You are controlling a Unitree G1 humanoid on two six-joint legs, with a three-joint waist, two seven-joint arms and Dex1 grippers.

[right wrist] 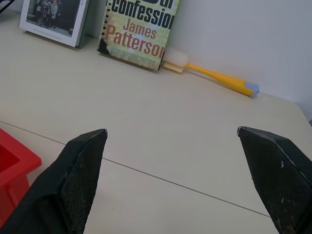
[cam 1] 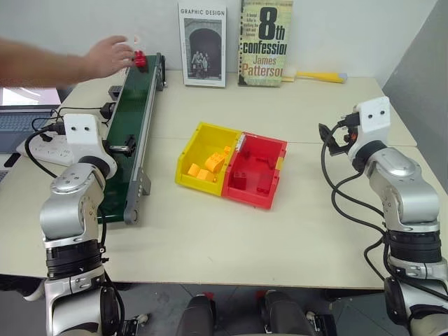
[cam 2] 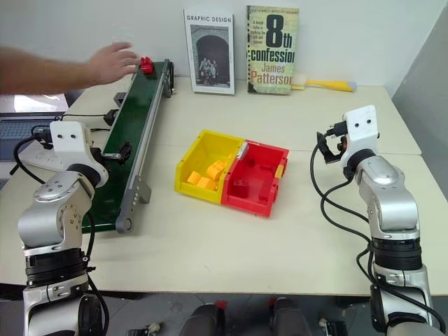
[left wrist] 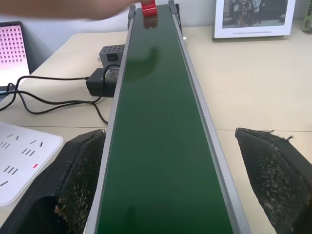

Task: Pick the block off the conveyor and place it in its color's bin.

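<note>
The small red block (cam 1: 141, 59) sits at the far end of the conveyor (cam 1: 133, 119), on its dark green belt. A person's hand (cam 1: 108, 56) reaches in from the left, with its fingers at the block. My left gripper (left wrist: 170, 180) hovers over the near part of the belt. It is open, one finger on each side of the rails, and the block (left wrist: 148, 8) is far ahead of it. The red bin (cam 1: 248, 198) stands mid-table with red bricks inside. My right gripper (right wrist: 180, 180) is open and empty, to the right of the bin.
A yellow bin (cam 1: 194, 183) holding yellow bricks is joined to the red bin's left side. Two books (cam 1: 264, 42) and a yellow brush (cam 1: 318, 75) line the back wall. A laptop (cam 1: 21, 126), a power strip (left wrist: 19, 161) and cables lie left of the conveyor.
</note>
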